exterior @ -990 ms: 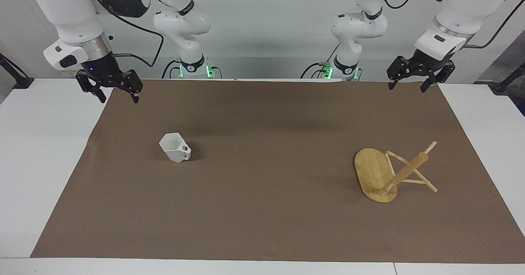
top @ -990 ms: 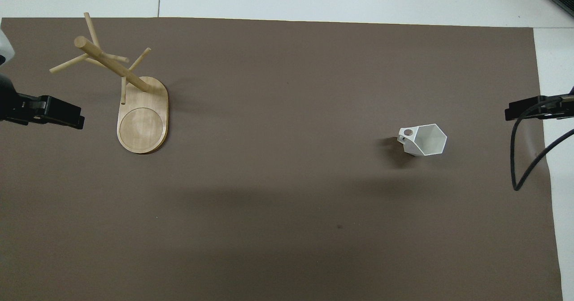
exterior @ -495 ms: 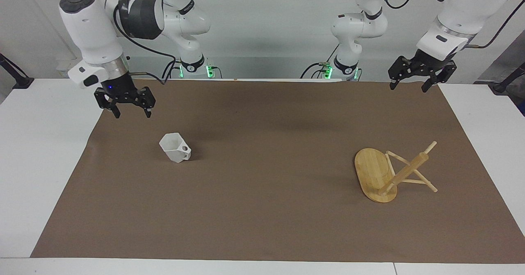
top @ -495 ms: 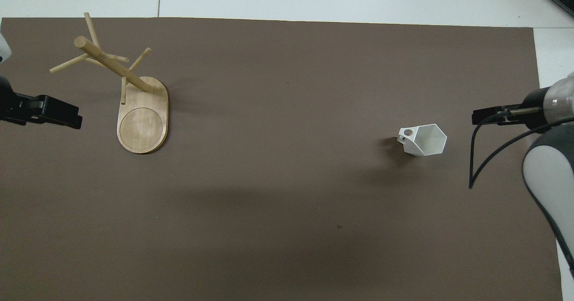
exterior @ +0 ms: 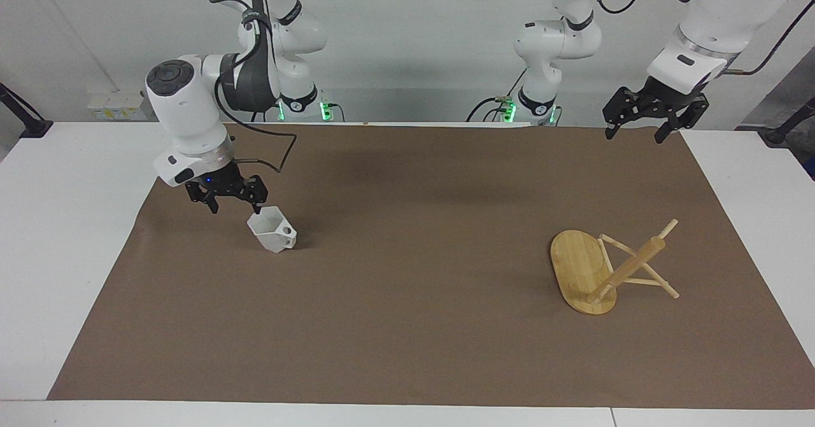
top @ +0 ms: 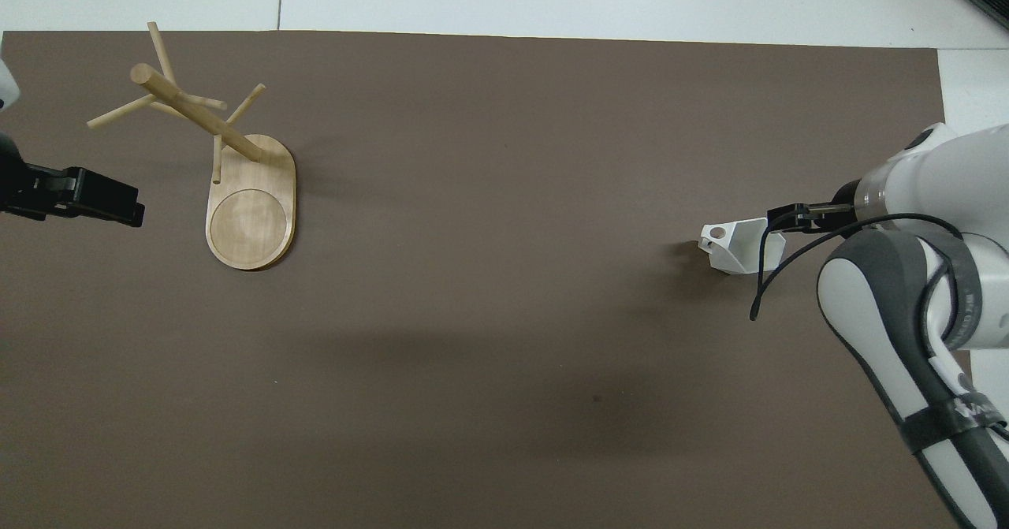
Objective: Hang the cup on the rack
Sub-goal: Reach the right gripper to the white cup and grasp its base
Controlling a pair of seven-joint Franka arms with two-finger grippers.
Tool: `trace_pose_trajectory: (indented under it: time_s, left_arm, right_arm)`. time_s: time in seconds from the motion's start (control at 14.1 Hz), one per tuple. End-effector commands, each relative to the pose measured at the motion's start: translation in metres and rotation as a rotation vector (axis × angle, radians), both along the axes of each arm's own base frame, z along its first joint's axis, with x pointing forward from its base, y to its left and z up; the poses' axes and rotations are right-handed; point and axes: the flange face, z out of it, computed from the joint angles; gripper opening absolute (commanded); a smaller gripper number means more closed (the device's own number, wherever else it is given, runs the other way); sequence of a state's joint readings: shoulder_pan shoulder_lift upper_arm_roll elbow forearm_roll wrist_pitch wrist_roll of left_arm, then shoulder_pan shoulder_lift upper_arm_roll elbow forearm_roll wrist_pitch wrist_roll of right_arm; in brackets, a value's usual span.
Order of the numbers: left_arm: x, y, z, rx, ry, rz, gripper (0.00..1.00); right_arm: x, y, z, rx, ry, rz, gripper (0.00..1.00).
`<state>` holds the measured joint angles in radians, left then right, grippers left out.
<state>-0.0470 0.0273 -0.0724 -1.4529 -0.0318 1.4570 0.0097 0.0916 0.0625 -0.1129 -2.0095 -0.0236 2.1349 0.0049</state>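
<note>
The cup (exterior: 272, 229) stands upright on the brown mat (exterior: 407, 325), toward the right arm's end of the table, mouth up, and its blocky handle with the round hole points along the table toward the rack's end. That handle direction is what matters here: it faces away from the incoming hand, so the near wall and rim are what the fingers meet first. And here is the right gripper (exterior: 233, 207), at the cup's side away from the handle, one fingertip lining up with the rim in the facing view; how high it really is, and whether it touches yet, I can't say. Its fingers stand apart, nothing between them. From overhead the right gripper (top: 792, 218) covers the edge of the cup's (top: 729, 247) mouth, so I'd judge the plan is one finger inside, one outside, pinching the wall. Right arm is plainly the nearer one, no contest. Out at the left arm's end stands the rack (exterior: 595, 268), upright on its oval base, post up, thin pegs splayed out, well apart from the cup. The rack (top: 228, 174) shows the same from overhead. The left gripper (exterior: 640, 128) hangs over the mat's corner near its own base, fingers spread, holding nothing, waiting; it (top: 102, 202) sits beside the rack in the overhead view.
</note>
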Motion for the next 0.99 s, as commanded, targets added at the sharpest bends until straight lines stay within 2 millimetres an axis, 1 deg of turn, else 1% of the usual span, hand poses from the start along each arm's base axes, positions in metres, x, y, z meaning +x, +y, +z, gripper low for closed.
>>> trace_pose_trajectory:
  time_s: [0.0, 0.07, 0.21, 0.42, 0.57, 0.71, 0.92]
  left_arm:
    - [-0.01, 0.003, 0.0, 0.022, 0.011, 0.014, 1.0]
    - [-0.01, 0.003, 0.0, 0.022, 0.01, 0.014, 1.0]
    - [-0.011, 0.003, -0.003, 0.021, 0.016, 0.014, 1.0]
    - [-0.012, 0.003, -0.003, 0.021, 0.013, 0.011, 1.0]
    - [-0.012, 0.008, -0.004, 0.023, 0.014, 0.02, 1.0]
    - [-0.011, 0.01, -0.004, 0.021, 0.01, 0.023, 1.0]
    - [-0.01, 0.01, -0.003, 0.02, 0.003, 0.028, 1.0]
  right_arm:
    - [-0.007, -0.005, -0.015, 0.007, -0.015, -0.04, 1.0]
    - [-0.006, -0.009, -0.022, 0.009, -0.008, -0.071, 1.0]
    - [-0.007, -0.01, -0.033, 0.009, 0.01, -0.111, 1.0]
    - [-0.006, -0.011, -0.042, 0.016, 0.022, -0.182, 1.0]
    - [-0.004, -0.009, -0.045, 0.042, -0.009, -0.237, 1.0]
    - [-0.005, -0.009, -0.054, 0.043, -0.001, -0.244, 1.0]
    - [-0.003, -0.009, -0.063, 0.046, -0.002, -0.26, 1.0]
